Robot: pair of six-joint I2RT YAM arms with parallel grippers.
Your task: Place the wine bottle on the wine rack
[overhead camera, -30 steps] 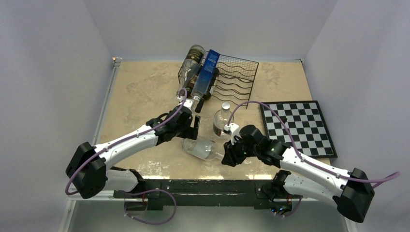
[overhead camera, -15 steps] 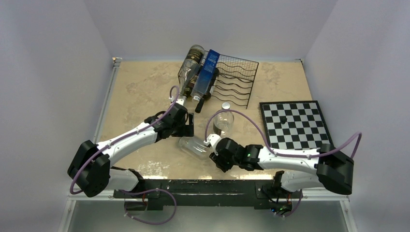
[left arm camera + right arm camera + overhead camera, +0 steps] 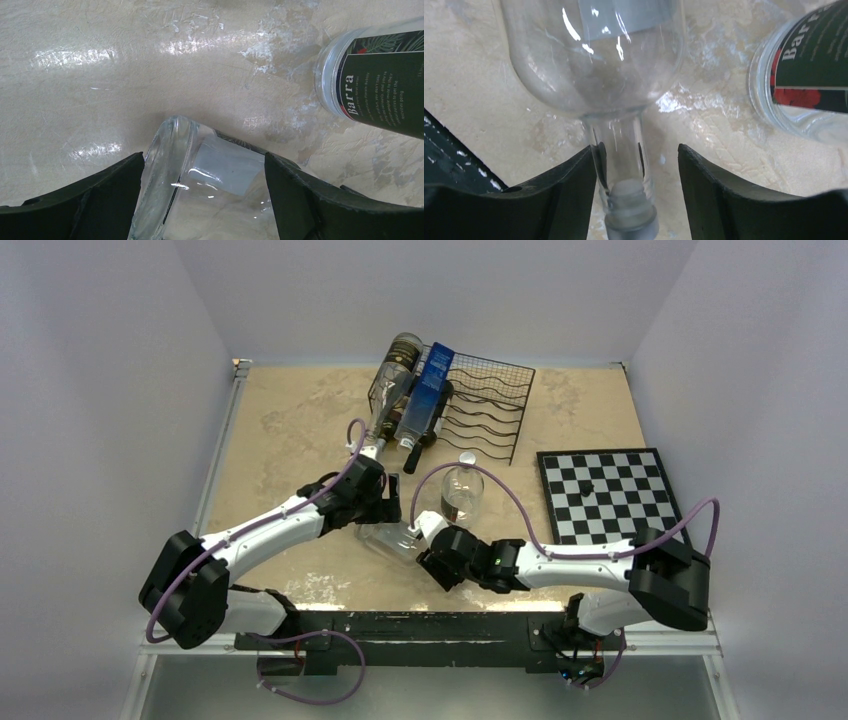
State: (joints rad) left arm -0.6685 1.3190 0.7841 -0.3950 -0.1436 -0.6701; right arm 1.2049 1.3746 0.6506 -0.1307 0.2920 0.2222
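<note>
**2 pincers on 1 lying bottle**

The right gripper (image 3: 636, 150) stands released around the neck of the clear wine bottle (image 3: 594, 60). Its left finger touches the glass; the right one stands apart. The bottle lies on the table (image 3: 290, 430), stopper toward the arms.

The left gripper (image 3: 202, 157) grasps the bottle's base end, with 1 finger against each side. The top view hides both contacts behind the wrists.

Just beside it stands a second clear bottle (image 3: 462, 492) with a white cap. Only the wrist views let its dark label read "Barra"; the small print is illegible.

Beyond, only the top view shows the wine rack (image 3: 490, 405) holding several bottles (image 3: 395, 390) on its left side, and the chessboard (image 3: 612, 502) to its right.
</note>
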